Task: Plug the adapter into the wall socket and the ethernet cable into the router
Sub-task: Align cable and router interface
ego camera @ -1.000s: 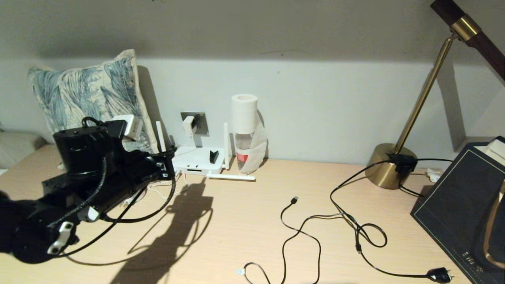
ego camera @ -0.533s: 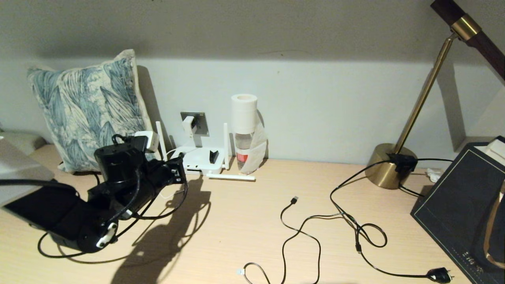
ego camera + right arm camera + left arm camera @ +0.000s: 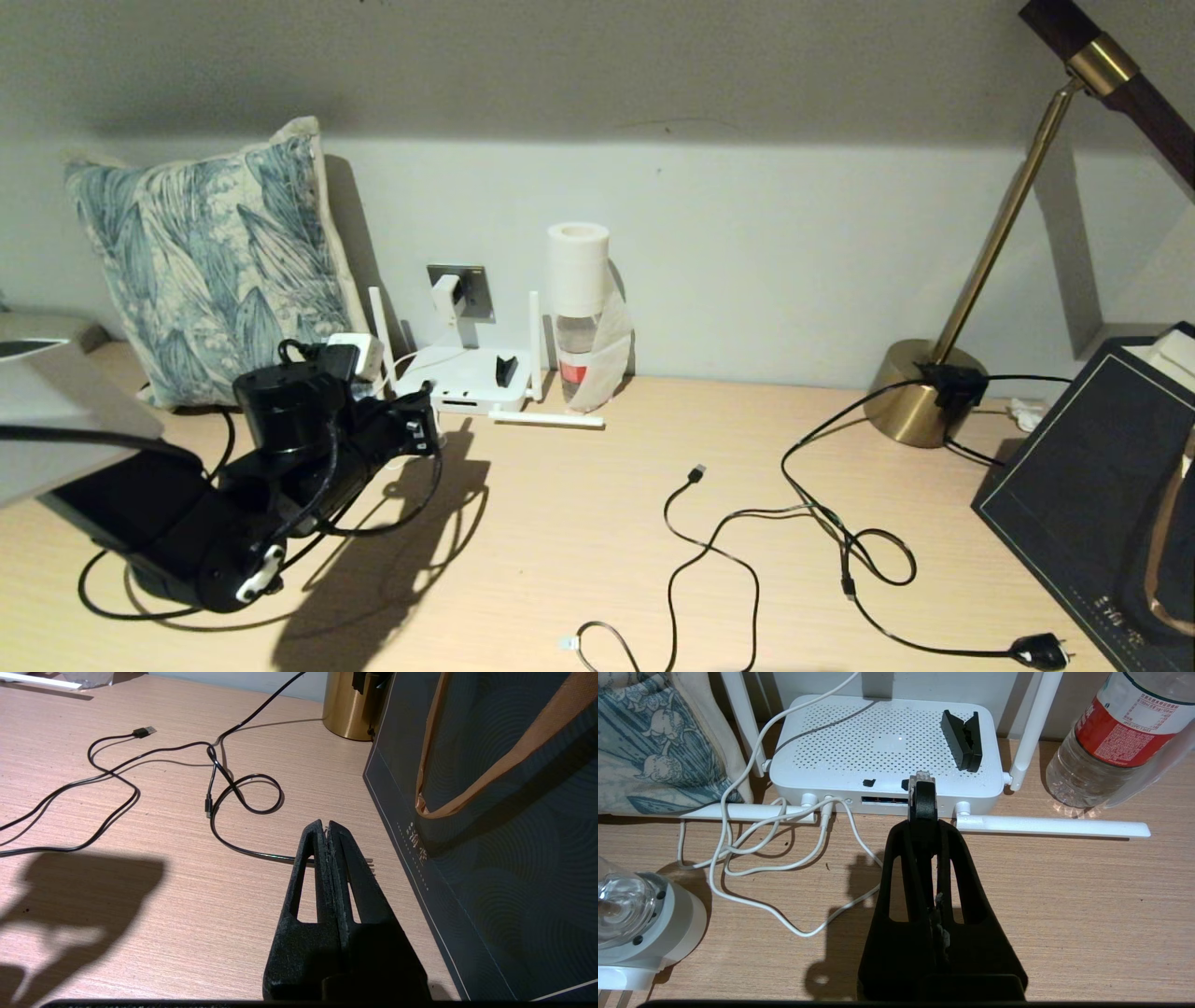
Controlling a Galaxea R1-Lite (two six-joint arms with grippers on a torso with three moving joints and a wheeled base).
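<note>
A: Item one, left claw (image 3: 923,794)?
B: Clenched on the long black ethernet cable (image 3: 924,800); its small clear clip connector juts past the tips, just short of the port slot in the flat white rectangular router (image 3: 882,742).

A: Ahead of that claw?
B: The router with its thin white stick antennas, a small black piece (image 3: 963,739) lying on top. Thin white cords run from the router's near edge across the pale wooden bench (image 3: 579,523).

A: Adapter and socket?
B: Beyond the router, the small white boxy adapter (image 3: 447,298) sits on the square grey metallic wall socket (image 3: 478,289).

A: Containers?
B: One clear plastic bottle with a red label (image 3: 1106,742), beside the router on the claw's right; contents cannot be made out. A white roll (image 3: 578,266) is over its top.

A: Right claw (image 3: 328,830)?
B: Clenched on nothing, above the bench beside a dark paper bag with tan handles (image 3: 490,812); its contents are hidden. A thin black USB cable (image 3: 112,770) lies looped ahead of it.
</note>
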